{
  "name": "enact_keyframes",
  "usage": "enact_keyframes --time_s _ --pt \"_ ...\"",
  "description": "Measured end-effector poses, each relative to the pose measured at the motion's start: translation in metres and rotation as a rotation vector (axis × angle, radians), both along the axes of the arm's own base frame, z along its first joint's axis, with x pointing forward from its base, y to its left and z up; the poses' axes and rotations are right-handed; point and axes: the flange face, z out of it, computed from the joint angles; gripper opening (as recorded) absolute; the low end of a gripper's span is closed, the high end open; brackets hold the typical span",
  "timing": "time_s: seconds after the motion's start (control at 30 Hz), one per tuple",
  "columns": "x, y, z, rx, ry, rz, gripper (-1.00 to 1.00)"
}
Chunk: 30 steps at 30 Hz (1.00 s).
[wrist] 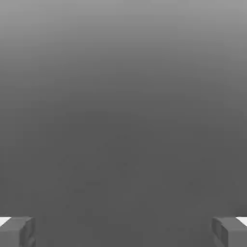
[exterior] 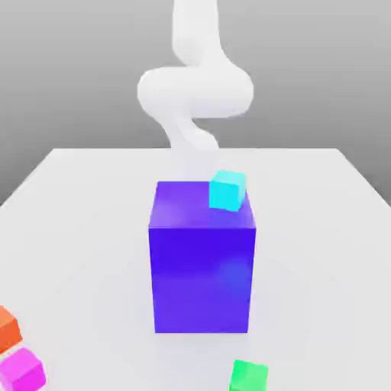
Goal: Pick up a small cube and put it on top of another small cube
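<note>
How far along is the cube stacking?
Stacking hasn't visibly begun: the cyan cube sits on the big blue block, not on another small cube. The claw is open with nothing between its fingers. Left to do: grasp one small cube and set it on another, perhaps the green one.

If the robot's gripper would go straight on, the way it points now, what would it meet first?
The way looks free as far as the hand view shows: ahead of the open gripper is plain grey, probably background, though its depth is unclear.
</note>
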Motion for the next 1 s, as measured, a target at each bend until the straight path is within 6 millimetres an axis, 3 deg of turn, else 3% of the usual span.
enact_keyframes --time_s 0.27,0.5,0.77,1.0 --pt "0.086 -0.061 -0.107 0.088 0.195 -0.128 0.0" --pt "0.129 -0.12 -0.217 0.151 0.357 -0.257 0.0" --pt "0.136 -0.19 -0.355 0.205 0.538 -0.427 0.0" --pt "0.109 -0.241 -0.478 0.228 0.694 -0.571 0.0"
